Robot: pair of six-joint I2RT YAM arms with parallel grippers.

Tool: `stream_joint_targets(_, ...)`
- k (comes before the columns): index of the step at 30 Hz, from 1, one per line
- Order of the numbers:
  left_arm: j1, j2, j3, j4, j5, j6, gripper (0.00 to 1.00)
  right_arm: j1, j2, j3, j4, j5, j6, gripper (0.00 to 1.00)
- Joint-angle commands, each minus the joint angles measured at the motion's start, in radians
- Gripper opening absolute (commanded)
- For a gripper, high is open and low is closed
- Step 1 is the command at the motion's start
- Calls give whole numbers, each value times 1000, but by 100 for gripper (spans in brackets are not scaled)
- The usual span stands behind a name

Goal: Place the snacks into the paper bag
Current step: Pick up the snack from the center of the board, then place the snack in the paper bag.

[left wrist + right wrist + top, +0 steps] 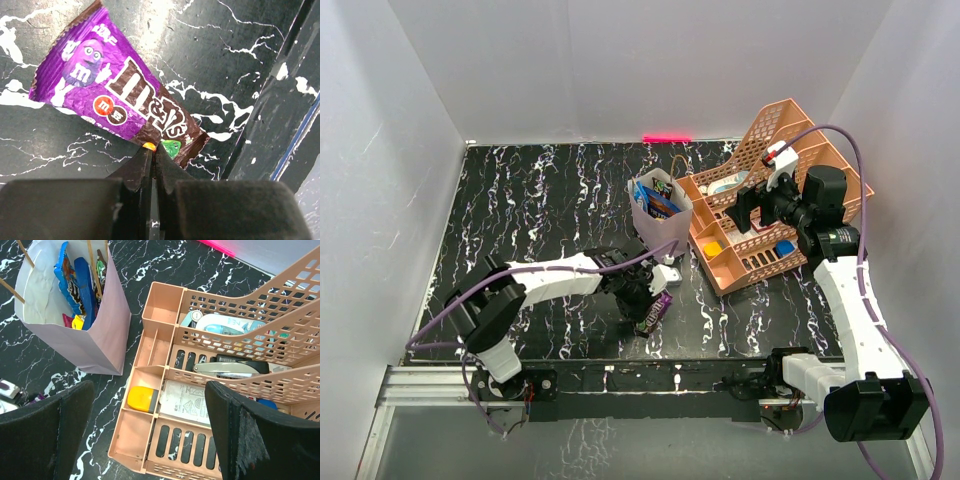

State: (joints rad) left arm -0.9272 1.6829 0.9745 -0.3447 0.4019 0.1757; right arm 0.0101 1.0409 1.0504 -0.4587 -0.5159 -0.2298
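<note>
"One purple-brown shiny foil packet (125, 95) lies on the black marbled table (240, 40), near the pale paper bag (665, 237). Handling?"

"Light, crinkly, slippery — the left gripper (151, 150) pinches its long edge; a deeper bite seems safer. Meanwhile the right gripper (147, 390) gapes."

Paper bag (665, 228) on tabletop (540, 200), snacks (656, 197) inside, organiser tray (159, 313) right of it, packet (658, 308) before bag, left tool (151, 150) on packet's end
</note>
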Motion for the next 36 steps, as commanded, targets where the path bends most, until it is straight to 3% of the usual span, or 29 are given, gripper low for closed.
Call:
stream_joint_targets(1, -7, -97, 35, -64, -3, 115, 0, -7, 7, 5, 76, -6, 0, 98)
stream_joint_targets(12, -2, -245, 113, -257, 10, 370, 0, -7, -20, 0, 80, 5, 3, 98)
stream_joint_targets(21, -3, -246, 424, -412, -171, 506, 0, -62, -43, 14, 72, -13, 23, 98)
stream_joint_targets(27, -2, -204, 605, -324, -399, 503, 0, -88, -56, 5, 78, -40, 35, 98)
stream_joint_targets(36, -1, -65, 724, -87, -644, 557, 0, -100, -63, 2, 78, -59, 41, 98)
